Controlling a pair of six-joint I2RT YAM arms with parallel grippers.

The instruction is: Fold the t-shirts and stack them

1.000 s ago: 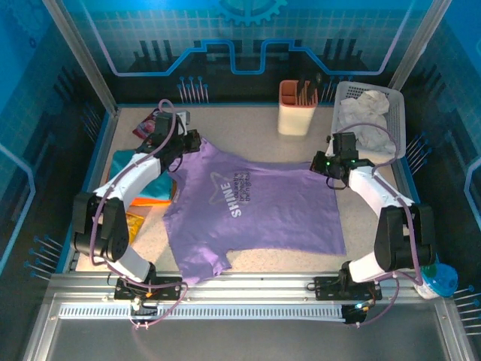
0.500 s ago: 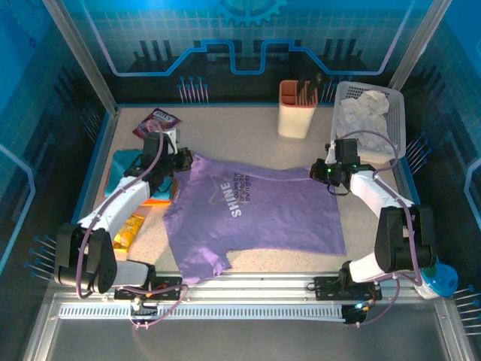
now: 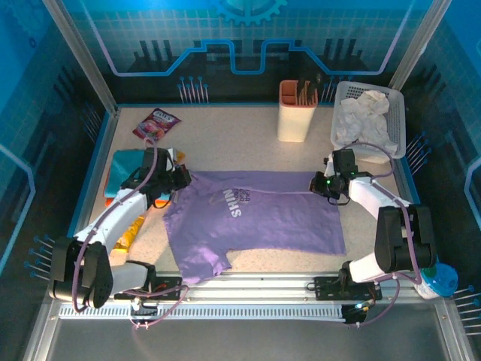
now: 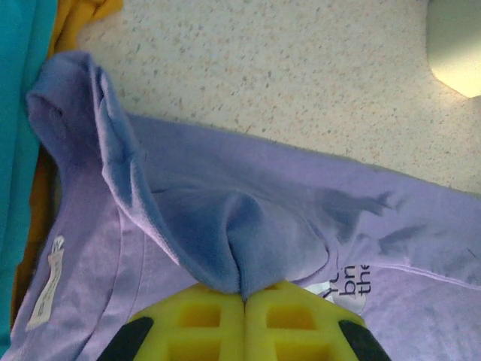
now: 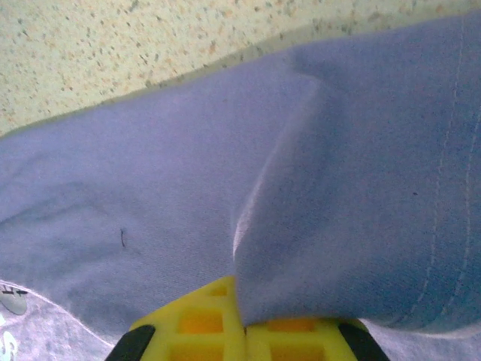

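Note:
A lavender-purple t-shirt (image 3: 255, 218) with white chest lettering lies across the table's middle, its far edge turned over toward the near side. My left gripper (image 3: 183, 177) is shut on the shirt's far left corner; in the left wrist view the cloth (image 4: 225, 226) bunches between the yellow fingers (image 4: 195, 323). My right gripper (image 3: 319, 183) is shut on the far right corner, where purple cloth (image 5: 338, 226) drapes over its yellow fingers (image 5: 195, 323). Teal (image 3: 124, 165), orange (image 3: 154, 201) and yellow (image 3: 129, 228) t-shirts lie piled at the left.
A glossy pink-purple snack packet (image 3: 156, 122) lies at the far left. A peach cup holding sticks (image 3: 297, 107) stands at the back. A white basket (image 3: 398, 116) with pale cloth sits at the far right. A blue-capped bottle (image 3: 438, 282) stands near the right base.
Both grippers have pulled the shirt's far edge toward the near side, folding it over. The lettering now sits close to the fold line and reads sideways.

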